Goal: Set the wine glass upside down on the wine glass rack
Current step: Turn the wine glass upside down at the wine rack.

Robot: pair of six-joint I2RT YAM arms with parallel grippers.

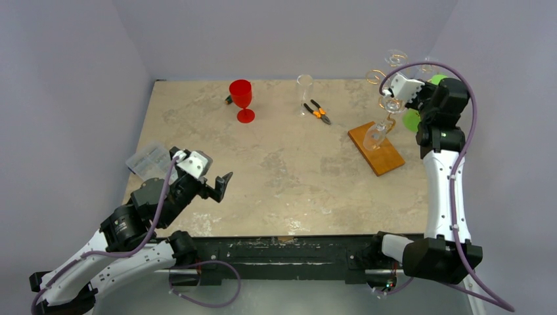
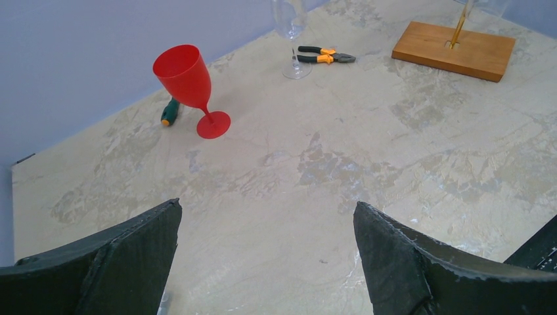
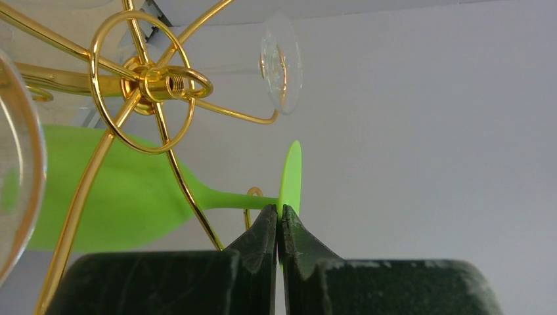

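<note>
Maybe a snag
Right gripper (image 3: 280, 213), jaws together, could drag the green wine glass (image 3: 111, 197) off the rack (image 3: 157, 82); left gripper (image 2: 266, 207) jaws apart.

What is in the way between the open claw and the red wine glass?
Nothing visible: only bare table lies between the left gripper and the red wine glass. The green-handled tool lies behind the glass, and the pliers lie off to the side.

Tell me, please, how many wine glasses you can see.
6: red glass and standing clear glass at the back; three clear glasses hanging on the rack; green glass there too. The right arm may hide more.
</note>
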